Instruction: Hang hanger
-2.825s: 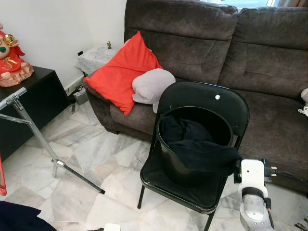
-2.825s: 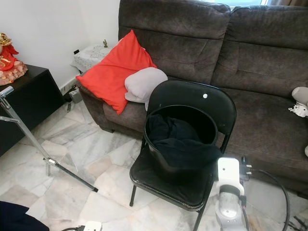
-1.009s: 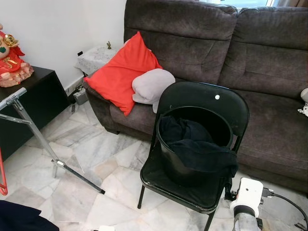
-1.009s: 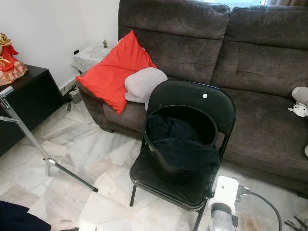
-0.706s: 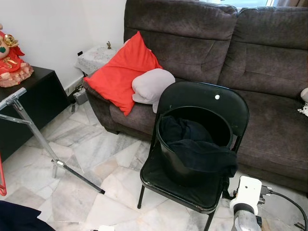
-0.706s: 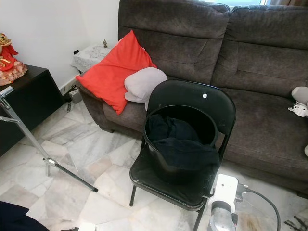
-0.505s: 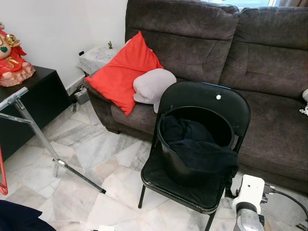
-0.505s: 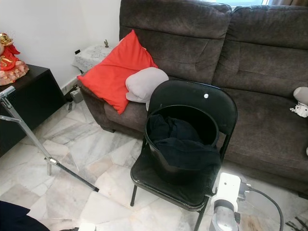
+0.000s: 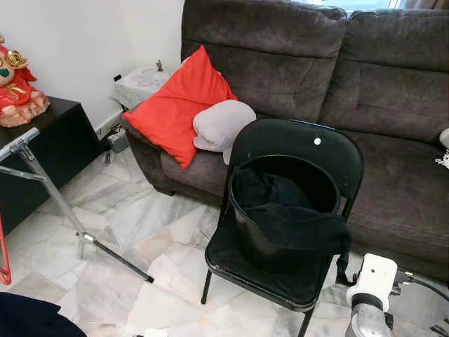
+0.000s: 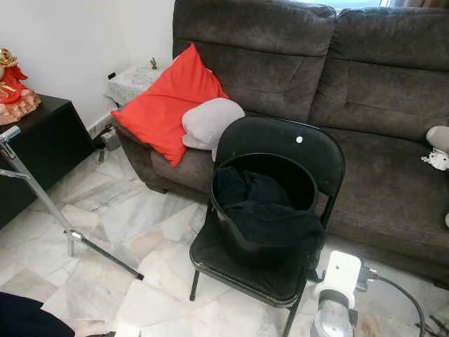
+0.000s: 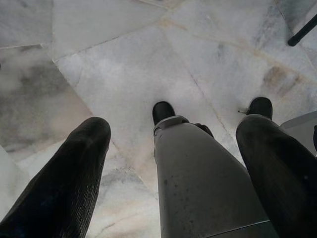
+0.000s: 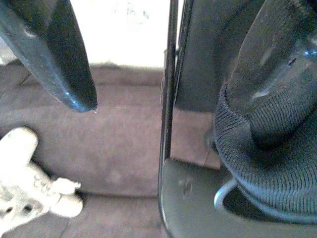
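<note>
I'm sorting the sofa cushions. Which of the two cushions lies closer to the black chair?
The grey cushion: it sits just behind the black chair, its edge beside the chair's back. The red cushion leans farther off, toward the sofa's arm.

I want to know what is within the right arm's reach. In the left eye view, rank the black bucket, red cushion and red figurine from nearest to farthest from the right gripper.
From the right gripper, beside the folding chair:
1. Black bucket, on the chair seat right by it.
2. Red cushion, on the sofa's left end.
3. Red figurine, on the black cabinet, far left.
</note>
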You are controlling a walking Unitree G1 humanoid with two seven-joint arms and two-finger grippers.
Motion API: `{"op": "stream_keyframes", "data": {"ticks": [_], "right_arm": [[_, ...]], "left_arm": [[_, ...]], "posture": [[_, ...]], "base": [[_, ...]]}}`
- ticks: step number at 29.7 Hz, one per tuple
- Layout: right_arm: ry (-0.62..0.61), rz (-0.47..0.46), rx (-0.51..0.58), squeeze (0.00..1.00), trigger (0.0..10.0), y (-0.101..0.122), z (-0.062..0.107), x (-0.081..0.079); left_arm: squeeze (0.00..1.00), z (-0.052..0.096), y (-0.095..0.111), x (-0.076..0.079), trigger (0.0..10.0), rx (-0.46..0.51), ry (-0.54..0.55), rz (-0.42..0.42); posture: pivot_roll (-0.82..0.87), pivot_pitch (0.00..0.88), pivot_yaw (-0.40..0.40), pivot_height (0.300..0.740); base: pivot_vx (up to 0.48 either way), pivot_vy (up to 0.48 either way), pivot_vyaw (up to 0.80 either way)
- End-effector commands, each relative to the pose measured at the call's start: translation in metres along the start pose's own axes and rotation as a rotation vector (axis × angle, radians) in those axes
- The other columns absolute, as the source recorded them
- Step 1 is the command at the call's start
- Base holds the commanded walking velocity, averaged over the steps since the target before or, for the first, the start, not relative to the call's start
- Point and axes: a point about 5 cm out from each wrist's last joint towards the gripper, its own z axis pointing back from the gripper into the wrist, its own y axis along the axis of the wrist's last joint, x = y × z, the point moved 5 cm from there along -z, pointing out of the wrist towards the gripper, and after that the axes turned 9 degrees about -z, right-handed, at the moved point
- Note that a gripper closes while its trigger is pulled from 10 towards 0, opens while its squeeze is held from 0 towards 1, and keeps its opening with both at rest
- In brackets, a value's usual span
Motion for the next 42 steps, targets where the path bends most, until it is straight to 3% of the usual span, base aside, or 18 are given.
{"op": "stream_keyframes", "data": {"ticks": [1, 8, 14, 19, 20, 23, 26, 28, 34, 35, 42], "right_arm": [[0.001, 0.011, 0.025, 0.00, 10.0, 0.001, 0.005, -0.002], [-0.032, 0.055, 0.074, 0.00, 10.0, 0.003, 0.018, 0.006], [-0.089, 0.090, 0.011, 0.00, 10.0, -0.009, 0.021, 0.016], [0.012, 0.137, -0.010, 0.00, 10.0, -0.013, 0.019, -0.001], [0.090, 0.205, 0.019, 0.00, 10.0, -0.009, 0.018, -0.014], [0.158, 0.265, 0.040, 0.00, 10.0, -0.006, 0.018, -0.025], [0.326, 0.369, 0.070, 0.00, 10.0, -0.005, 0.020, -0.052], [0.375, 0.415, 0.069, 0.00, 10.0, -0.007, 0.020, -0.059], [0.425, 0.547, 0.086, 0.00, 10.0, -0.007, 0.016, -0.067], [0.439, 0.604, 0.083, 0.00, 10.0, -0.009, 0.015, -0.068], [0.457, 0.710, 0.095, 0.00, 10.0, -0.012, 0.014, -0.073]], "left_arm": [[0.00, 0.001, -0.008, -0.002, 10.0, -0.024, 0.001, -0.018], [0.00, 0.001, -0.008, -0.002, 10.0, -0.021, -0.002, -0.019], [0.00, 0.001, -0.007, -0.002, 10.0, -0.021, -0.003, -0.021], [0.00, 0.001, -0.008, -0.002, 10.0, -0.022, -0.005, -0.022], [0.00, 0.001, -0.008, -0.002, 10.0, -0.023, -0.006, -0.022], [0.00, 0.001, -0.008, -0.002, 10.0, -0.023, -0.006, -0.023], [0.00, 0.001, -0.008, -0.002, 10.0, -0.024, -0.006, -0.024], [0.00, 0.001, -0.008, -0.002, 10.0, -0.024, -0.007, -0.023], [0.00, 0.001, -0.008, -0.001, 10.0, -0.024, -0.008, -0.021], [0.00, 0.001, -0.008, -0.001, 10.0, -0.024, -0.008, -0.020], [0.00, 0.001, -0.008, -0.001, 10.0, -0.025, -0.009, -0.017]], "posture": [[0.00, 0.069, 0.084, 0.740], [0.00, 0.070, 0.085, 0.740], [0.00, 0.068, 0.086, 0.740], [0.00, 0.067, 0.087, 0.740], [0.00, 0.067, 0.087, 0.740], [0.00, 0.067, 0.087, 0.740], [0.00, 0.067, 0.088, 0.740], [0.00, 0.065, 0.087, 0.740], [0.00, 0.065, 0.087, 0.740], [0.00, 0.065, 0.087, 0.740], [0.00, 0.064, 0.084, 0.740]], "base": [[0.000, 0.000, 0.00], [0.000, 0.000, 0.00], [0.000, 0.000, 0.00], [0.000, 0.000, 0.00], [0.000, 0.000, 0.00], [0.000, 0.000, 0.00], [0.000, 0.000, 0.00], [0.000, 0.000, 0.00], [0.000, 0.000, 0.00], [0.000, 0.000, 0.00], [0.000, 0.000, 0.00]]}}
